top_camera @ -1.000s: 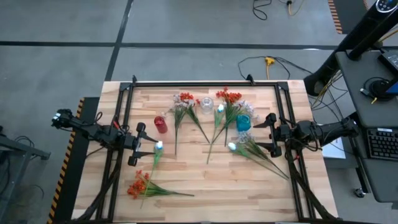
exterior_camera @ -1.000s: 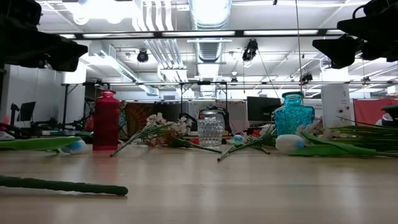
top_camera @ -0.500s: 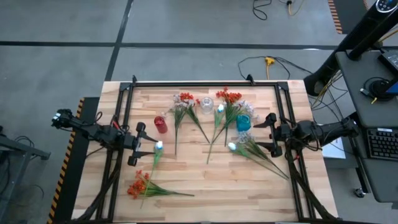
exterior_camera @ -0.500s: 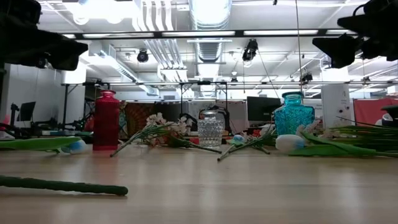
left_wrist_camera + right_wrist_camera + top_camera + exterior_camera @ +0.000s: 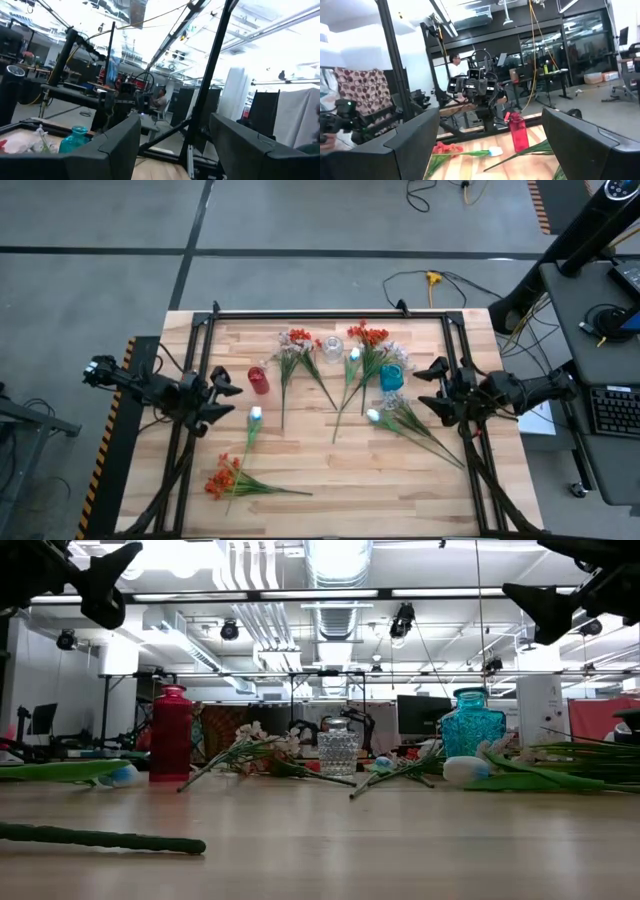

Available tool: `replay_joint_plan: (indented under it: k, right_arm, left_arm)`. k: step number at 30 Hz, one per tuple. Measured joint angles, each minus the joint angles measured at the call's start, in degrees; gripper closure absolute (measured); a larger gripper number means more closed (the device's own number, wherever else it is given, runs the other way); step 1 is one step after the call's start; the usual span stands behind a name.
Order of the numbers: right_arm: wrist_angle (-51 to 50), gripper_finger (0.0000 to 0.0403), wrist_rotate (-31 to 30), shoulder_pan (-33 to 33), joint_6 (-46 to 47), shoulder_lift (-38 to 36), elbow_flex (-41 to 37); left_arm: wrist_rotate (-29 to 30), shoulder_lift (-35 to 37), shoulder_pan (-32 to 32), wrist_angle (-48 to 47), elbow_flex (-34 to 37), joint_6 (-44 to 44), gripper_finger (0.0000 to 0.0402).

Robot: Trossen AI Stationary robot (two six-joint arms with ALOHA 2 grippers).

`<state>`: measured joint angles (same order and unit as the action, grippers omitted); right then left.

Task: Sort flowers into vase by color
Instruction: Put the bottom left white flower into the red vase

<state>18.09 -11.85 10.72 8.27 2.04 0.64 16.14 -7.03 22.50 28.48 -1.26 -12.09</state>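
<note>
Three vases stand upright on the table's far half: a red vase (image 5: pixel 258 380), a clear vase (image 5: pixel 331 348) and a teal vase (image 5: pixel 391 377). Flowers lie flat around them. Pink-white sprays (image 5: pixel 293 352) and orange-red blooms (image 5: pixel 368 336) lie by the clear vase, and an orange-red bunch (image 5: pixel 222 476) lies near the left front. One white bud (image 5: pixel 255 415) rests below the red vase, another (image 5: pixel 373 416) below the teal one. My left gripper (image 5: pixel 216 394) hangs open above the table, left of the red vase. My right gripper (image 5: pixel 436 387) hangs open, right of the teal vase. Both are tipped upward and hold nothing.
A black frame rail (image 5: pixel 330 314) runs along the far edge, with struts down both sides. A green stalk (image 5: pixel 100 838) lies across the near left of the table. Bare wood (image 5: pixel 340 470) fills the near middle. Leafy stalks (image 5: pixel 425 435) stretch toward the near right corner.
Both grippers have risen and tipped their fingers upward. The left one has drawn back a little toward the table's left edge. The flowers and vases have stayed where they were.
</note>
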Motion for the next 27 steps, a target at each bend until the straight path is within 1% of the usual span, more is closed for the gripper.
replay_joint_plan:
  k: [5, 13, 16, 18, 19, 21, 23, 24, 27]
  right_arm:
    - [0.46, 0.0060, -0.05, 0.00, -3.14, 0.00, 0.00]
    - [0.42, 0.0060, -0.18, 0.00, -2.35, 0.02, 0.00]
    - [0.48, 0.0060, -0.24, 0.00, -1.84, 0.00, 0.01]
    - [0.59, 0.0060, -1.30, 0.00, -0.74, 0.00, 0.01]
    - [0.66, 0.0060, -2.24, 0.00, -0.31, 0.01, 0.00]
    - [0.66, 0.0060, -4.47, 0.00, 0.07, 0.00, 0.00]
    - [0.64, 0.0060, -5.83, 0.00, -0.28, 0.00, 0.00]
    - [0.66, 0.0060, -6.10, 0.00, -0.38, 0.00, 0.00]
    - [0.68, 0.0060, -6.29, 0.00, 0.66, 0.00, 0.00]
  left_arm:
    - [-0.11, 0.00, 0.00, 0.01, 0.00, 0.73, 0.0180]
    - [-0.17, 0.00, 0.00, 0.14, 0.00, 0.36, 0.0180]
    - [-0.19, 0.00, 0.00, 0.20, 0.00, -1.20, 0.0180]
    - [-0.17, 0.00, 0.00, 0.12, 0.00, -2.07, 0.0180]
    - [0.50, -0.01, 0.00, 0.19, 0.00, -2.32, 0.0180]
    - [4.37, -0.02, 0.00, 0.21, 0.00, -3.70, 0.0180]
    - [9.23, -0.03, 0.00, -0.90, 0.00, -7.95, 0.0180]
    - [10.74, -0.21, -0.02, -1.98, 0.00, -10.61, 0.0180]
    - [11.69, -1.74, -0.02, -4.71, 0.00, -18.28, 0.0180]
